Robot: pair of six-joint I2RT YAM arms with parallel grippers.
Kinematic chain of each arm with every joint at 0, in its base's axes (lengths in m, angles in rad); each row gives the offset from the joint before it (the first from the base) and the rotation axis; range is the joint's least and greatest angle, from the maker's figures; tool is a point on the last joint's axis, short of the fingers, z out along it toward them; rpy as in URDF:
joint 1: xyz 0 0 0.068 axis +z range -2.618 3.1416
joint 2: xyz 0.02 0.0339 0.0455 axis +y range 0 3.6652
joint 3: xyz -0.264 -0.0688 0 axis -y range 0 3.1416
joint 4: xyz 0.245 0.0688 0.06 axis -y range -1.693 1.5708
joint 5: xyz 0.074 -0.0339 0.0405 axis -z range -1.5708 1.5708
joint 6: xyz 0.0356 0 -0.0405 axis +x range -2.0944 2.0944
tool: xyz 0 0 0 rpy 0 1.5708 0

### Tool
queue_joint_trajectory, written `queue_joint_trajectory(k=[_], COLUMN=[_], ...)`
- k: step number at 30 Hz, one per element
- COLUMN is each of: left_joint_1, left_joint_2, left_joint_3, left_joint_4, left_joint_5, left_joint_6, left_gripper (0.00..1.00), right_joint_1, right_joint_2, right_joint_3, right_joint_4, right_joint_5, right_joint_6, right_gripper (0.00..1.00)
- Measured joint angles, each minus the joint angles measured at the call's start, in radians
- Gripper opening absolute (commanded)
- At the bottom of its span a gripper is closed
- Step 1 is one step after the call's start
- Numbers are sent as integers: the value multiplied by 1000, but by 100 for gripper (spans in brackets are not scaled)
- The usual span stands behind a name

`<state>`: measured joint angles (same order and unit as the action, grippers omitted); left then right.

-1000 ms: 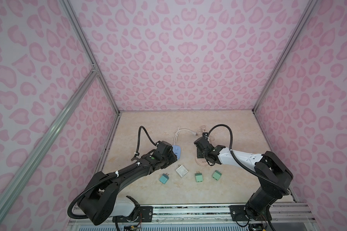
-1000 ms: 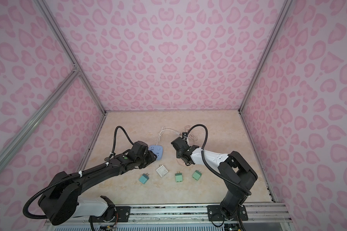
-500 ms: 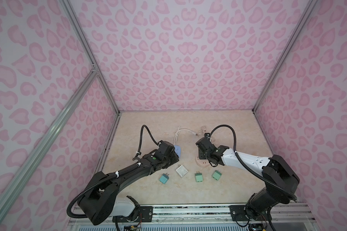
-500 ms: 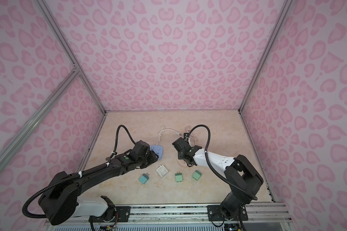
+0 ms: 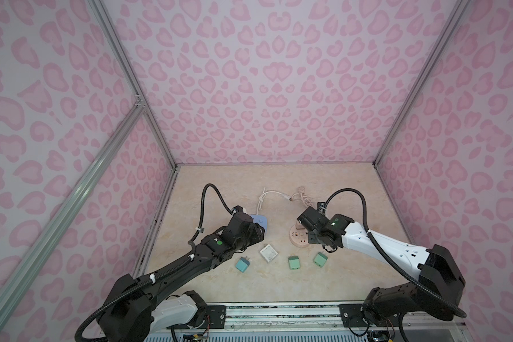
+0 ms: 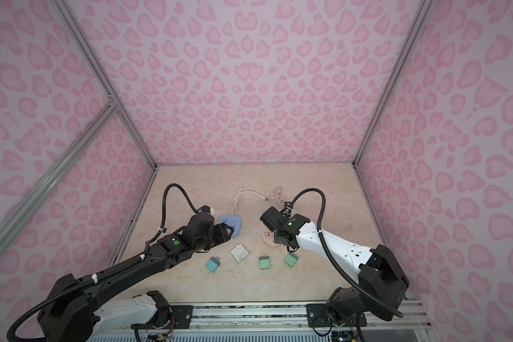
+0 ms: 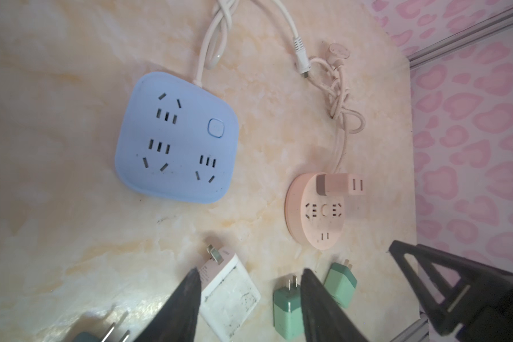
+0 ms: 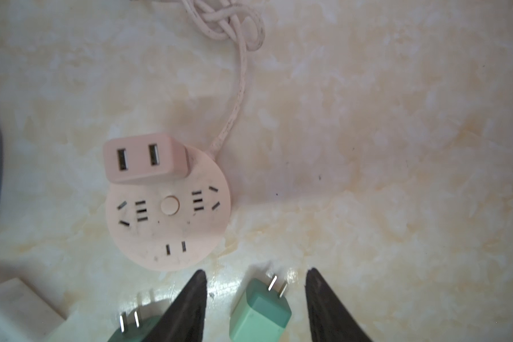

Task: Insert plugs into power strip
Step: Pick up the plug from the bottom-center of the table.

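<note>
Your right gripper (image 8: 256, 271) hangs half open and empty near a green plug (image 8: 259, 314) lying on the table (image 8: 367, 148) just beside the round strip (image 8: 166, 213), your left gripper (image 7: 251, 269) likewise; the plug looks light, hard and slick, so pinch its flat sides.

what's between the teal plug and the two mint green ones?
The white square plug, lying flat and set slightly farther back; it shows in both top views.
</note>
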<state>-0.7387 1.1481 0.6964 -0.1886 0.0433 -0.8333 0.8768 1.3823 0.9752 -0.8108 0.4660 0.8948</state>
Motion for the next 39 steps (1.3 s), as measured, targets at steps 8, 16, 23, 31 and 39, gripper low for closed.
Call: queue_joint_trajectory(k=[8, 16, 23, 31, 39], left_joint_1=[-27, -106, -132, -133, -133], left_joint_2=[-77, -29, 39, 44, 24], left_joint_3=[-6, 11, 35, 27, -1], left_joint_4=[-11, -25, -22, -8, 8], left_joint_5=[13, -4, -18, 3, 3], left_joint_6=[46, 53, 63, 68, 63], left_gripper=[55, 53, 51, 51, 52], right_joint_1=[30, 32, 32, 32, 41], right_joint_2=[-173, -317, -382, -336, -209], right_joint_3=[-172, -253, -254, -260, -279], right_joint_4=[0, 46, 1, -4, 36], right_joint_5=[-73, -116, -88, -79, -96], right_joint_6=[111, 114, 115, 155, 195], right_gripper=[50, 54, 53, 50, 51])
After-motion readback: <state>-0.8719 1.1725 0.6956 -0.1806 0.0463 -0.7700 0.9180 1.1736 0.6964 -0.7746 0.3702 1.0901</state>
